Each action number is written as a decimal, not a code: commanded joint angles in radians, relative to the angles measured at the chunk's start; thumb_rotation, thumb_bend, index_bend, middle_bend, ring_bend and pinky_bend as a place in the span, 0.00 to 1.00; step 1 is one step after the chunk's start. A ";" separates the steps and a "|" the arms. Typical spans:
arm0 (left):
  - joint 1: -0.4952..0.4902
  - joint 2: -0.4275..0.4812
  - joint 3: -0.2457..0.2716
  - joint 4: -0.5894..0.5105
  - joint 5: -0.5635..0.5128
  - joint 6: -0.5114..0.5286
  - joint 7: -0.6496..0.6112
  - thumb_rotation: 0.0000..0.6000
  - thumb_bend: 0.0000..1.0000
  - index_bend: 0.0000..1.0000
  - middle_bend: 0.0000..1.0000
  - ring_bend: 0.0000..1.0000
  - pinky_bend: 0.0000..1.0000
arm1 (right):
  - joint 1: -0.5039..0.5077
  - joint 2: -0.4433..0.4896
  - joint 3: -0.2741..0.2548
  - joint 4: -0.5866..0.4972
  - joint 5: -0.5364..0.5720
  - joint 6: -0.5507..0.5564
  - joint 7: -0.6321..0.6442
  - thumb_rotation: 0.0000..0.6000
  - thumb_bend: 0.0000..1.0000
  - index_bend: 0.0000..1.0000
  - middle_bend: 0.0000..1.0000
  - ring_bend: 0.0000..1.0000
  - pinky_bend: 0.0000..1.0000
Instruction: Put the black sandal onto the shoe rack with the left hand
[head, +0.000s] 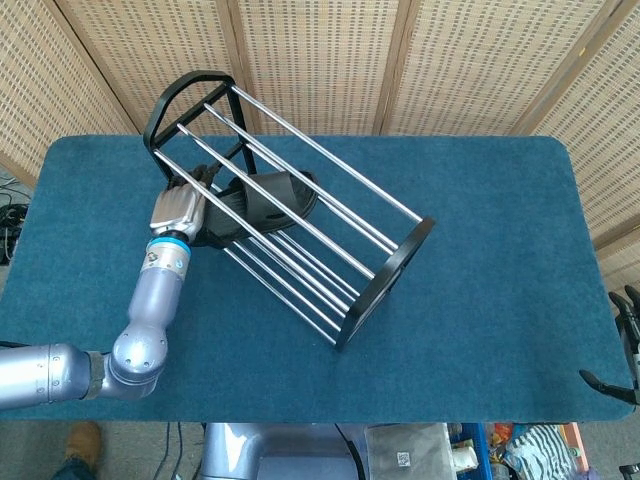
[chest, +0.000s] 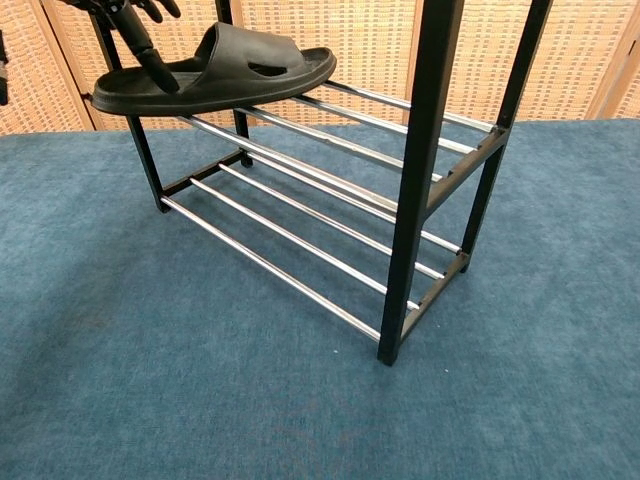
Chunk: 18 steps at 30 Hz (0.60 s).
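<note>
The black sandal (head: 265, 200) (chest: 215, 75) lies flat on the middle rails of the shoe rack (head: 388, 268) (chest: 430, 150), toe pointing right, near the rack's left end. My left hand (head: 178, 210) (chest: 140, 25) is at the sandal's heel, and one of its fingers (chest: 158, 68) presses down on the footbed there, no longer gripping it. The rack is a black frame with chrome rails, standing slantwise on the blue table (head: 480, 200). My right hand (head: 624, 345) hangs off the table's right edge with its fingers apart and nothing in them.
A woven wicker screen (head: 320, 60) closes off the back of the table. The rack's lower rails (chest: 290, 250) carry nothing. Blue carpeted tabletop (chest: 200, 380) stretches in front of and to the right of the rack.
</note>
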 joint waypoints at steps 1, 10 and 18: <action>0.035 0.047 0.020 -0.047 0.019 -0.034 -0.014 1.00 0.15 0.00 0.00 0.00 0.00 | -0.001 0.001 -0.001 0.000 -0.003 0.002 0.001 1.00 0.00 0.00 0.00 0.00 0.00; 0.276 0.228 0.108 -0.184 0.377 -0.248 -0.206 1.00 0.15 0.00 0.00 0.00 0.00 | -0.006 0.001 -0.009 -0.003 -0.023 0.013 -0.002 1.00 0.00 0.00 0.00 0.00 0.00; 0.552 0.338 0.205 -0.236 0.910 -0.324 -0.487 1.00 0.15 0.00 0.00 0.00 0.00 | -0.013 -0.004 -0.021 -0.013 -0.049 0.027 -0.026 1.00 0.00 0.00 0.00 0.00 0.00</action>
